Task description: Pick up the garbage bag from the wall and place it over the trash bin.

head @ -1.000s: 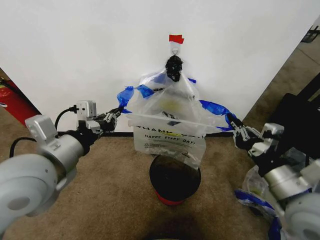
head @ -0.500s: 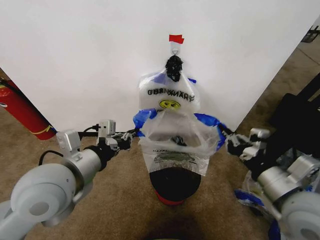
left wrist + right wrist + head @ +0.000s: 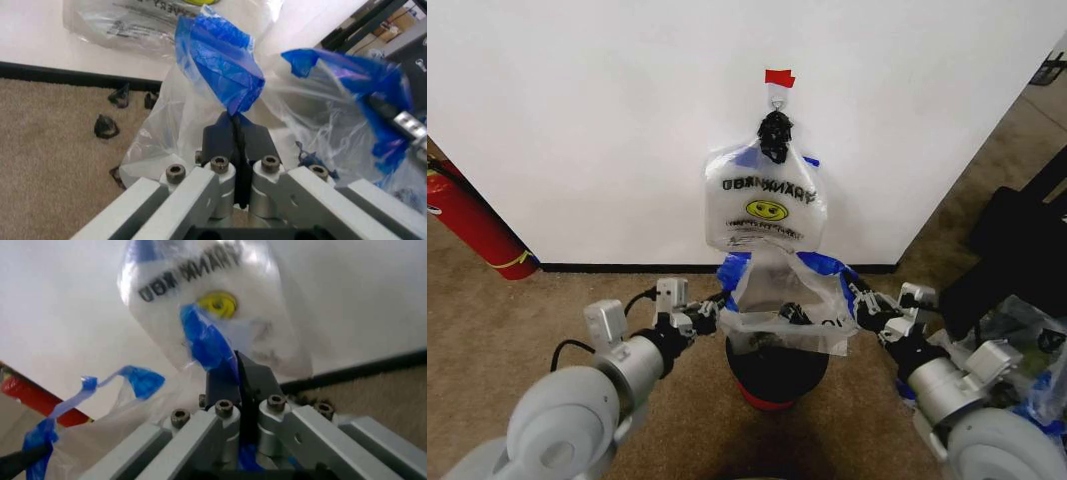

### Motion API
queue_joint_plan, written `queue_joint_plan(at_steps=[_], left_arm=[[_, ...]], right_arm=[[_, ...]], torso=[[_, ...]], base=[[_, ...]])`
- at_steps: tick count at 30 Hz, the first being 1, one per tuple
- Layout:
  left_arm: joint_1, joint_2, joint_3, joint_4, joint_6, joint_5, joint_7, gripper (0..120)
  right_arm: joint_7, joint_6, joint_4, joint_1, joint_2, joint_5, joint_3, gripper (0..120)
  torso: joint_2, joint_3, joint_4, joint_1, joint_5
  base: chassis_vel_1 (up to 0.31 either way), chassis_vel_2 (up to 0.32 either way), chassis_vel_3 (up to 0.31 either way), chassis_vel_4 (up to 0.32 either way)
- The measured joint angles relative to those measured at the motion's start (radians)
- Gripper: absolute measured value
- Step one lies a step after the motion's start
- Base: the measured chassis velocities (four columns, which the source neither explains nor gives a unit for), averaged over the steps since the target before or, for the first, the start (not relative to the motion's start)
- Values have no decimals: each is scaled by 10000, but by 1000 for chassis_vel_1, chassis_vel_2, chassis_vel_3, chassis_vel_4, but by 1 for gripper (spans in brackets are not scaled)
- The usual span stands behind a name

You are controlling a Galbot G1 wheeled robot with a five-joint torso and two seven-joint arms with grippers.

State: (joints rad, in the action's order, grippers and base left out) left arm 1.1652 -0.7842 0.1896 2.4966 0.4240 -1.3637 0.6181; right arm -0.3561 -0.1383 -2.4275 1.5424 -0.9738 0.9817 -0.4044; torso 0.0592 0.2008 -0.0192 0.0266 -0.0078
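Head view: I hold garbage bag (image 3: 787, 305) stretched open just above trash bin (image 3: 777, 372), left gripper (image 3: 710, 312) and right gripper (image 3: 859, 302) each at blue handle. Smiley bag (image 3: 765, 205) hangs on wall (image 3: 577, 120) hook.

Left wrist view: jaws clamped on handle (image 3: 220, 55).

Right wrist view: same, pinched tight (thin plastic). Risk: handle slips or mouth snags rim, misses bin.

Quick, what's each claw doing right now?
Left gripper: shut on the garbage bag's blue handle.
Right gripper: shut on the bag's other blue handle.
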Motion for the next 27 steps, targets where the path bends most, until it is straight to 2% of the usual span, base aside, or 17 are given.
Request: queue_joint_plan(at_steps=[3,7,17,27], left_arm=[[32,-33,-23,-110,-38,114,-54,0],[421,-189,-131,-544,-179,706,-291,0],[1549,-622,-581,-1083,-656,2146,-575,0],[2648,-769,-275,-730,-880,2965,-446,0]], right_arm=[[-26,4,112,-16,-307,-26,163,0],[29,-5,394,146,-1144,-246,593,0],[294,279,1248,548,-2004,-1537,1076,0],[-97,869,1507,1646,-2518,-3054,796,0]], torso=[[0,0,-1,0,0],[0,0,-2,0,-4],[0,1,-2,0,-3],[0,0,-3,-1,-2]], base=[[0,0,0,0],[0,0,0,0],[0,0,0,0],[0,0,0,0]])
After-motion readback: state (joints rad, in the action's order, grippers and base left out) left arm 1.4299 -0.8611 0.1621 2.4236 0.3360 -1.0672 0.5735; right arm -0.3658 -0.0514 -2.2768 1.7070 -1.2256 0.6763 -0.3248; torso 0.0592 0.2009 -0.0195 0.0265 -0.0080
